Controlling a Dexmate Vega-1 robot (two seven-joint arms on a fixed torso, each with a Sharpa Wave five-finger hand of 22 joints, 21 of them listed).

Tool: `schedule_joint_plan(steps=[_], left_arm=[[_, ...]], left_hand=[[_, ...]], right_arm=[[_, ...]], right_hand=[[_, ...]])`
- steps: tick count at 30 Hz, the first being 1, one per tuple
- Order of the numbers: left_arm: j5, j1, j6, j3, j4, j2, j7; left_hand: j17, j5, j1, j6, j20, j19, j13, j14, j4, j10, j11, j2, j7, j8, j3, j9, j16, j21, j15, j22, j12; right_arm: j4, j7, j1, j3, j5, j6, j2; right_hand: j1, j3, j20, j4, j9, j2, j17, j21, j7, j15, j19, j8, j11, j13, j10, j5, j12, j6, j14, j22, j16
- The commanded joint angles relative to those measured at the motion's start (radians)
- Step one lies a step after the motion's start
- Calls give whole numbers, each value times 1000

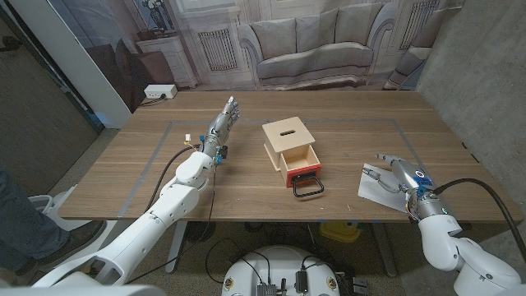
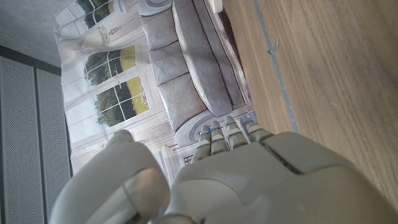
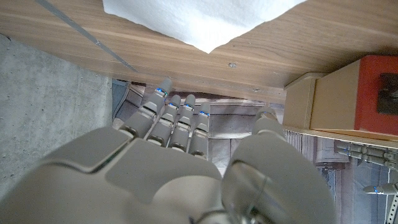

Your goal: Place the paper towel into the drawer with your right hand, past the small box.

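A white paper towel lies flat on the table near its front right edge; in the right wrist view the paper towel lies just beyond the fingertips. My right hand is over the towel's right part, fingers stretched out and apart, holding nothing. The small wooden box stands mid-table, its drawer pulled out toward me, with a red front and a black handle. My left hand is left of the box, fingers straight, empty.
Grey tape lines mark a rectangle on the wooden table. A white power strip sits at the back left corner. A person's leg shows at the left edge. The concrete wall is close on the right.
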Motion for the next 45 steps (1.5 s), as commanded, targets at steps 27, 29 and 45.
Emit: schedule_joint_plan(steps=[27, 29, 45], left_arm=[[-1, -28, -3, 9, 40, -18, -13], [-1, -33, -1, 10, 45, -20, -15], [-4, -64, -4, 18, 87, -35, -36]], left_hand=[[3, -3, 7, 9, -5, 1, 1, 3, 3, 7, -1, 4, -2, -2, -12, 2, -1, -3, -4, 5, -4], [3, -3, 7, 9, -4, 0, 1, 3, 3, 7, -4, 4, -2, -2, -13, 2, -1, -3, -3, 5, -4], [3, -4, 8, 10, -2, -2, 1, 4, 3, 7, 0, 5, -2, -2, -15, 2, 0, -4, -2, 5, -4]], right_arm=[[3, 25, 11, -48, 73, -105, -63], [0, 28, 12, -50, 79, -111, -69], [-18, 31, 29, -80, 109, -175, -97]], right_hand=[[0, 2, -68, -7, 3, -7, 3, -3, -2, -76, 16, -2, -1, 5, 1, 8, -5, 1, 11, 6, 0], [0, 2, -66, -7, 3, -8, 3, -6, -4, -74, 13, -3, -2, 5, 0, 9, -5, 0, 9, 6, -2], [0, 0, -55, -6, 4, -11, 3, -18, -9, -68, 4, -13, 3, 6, -14, 11, -14, -20, -3, 6, -8]])
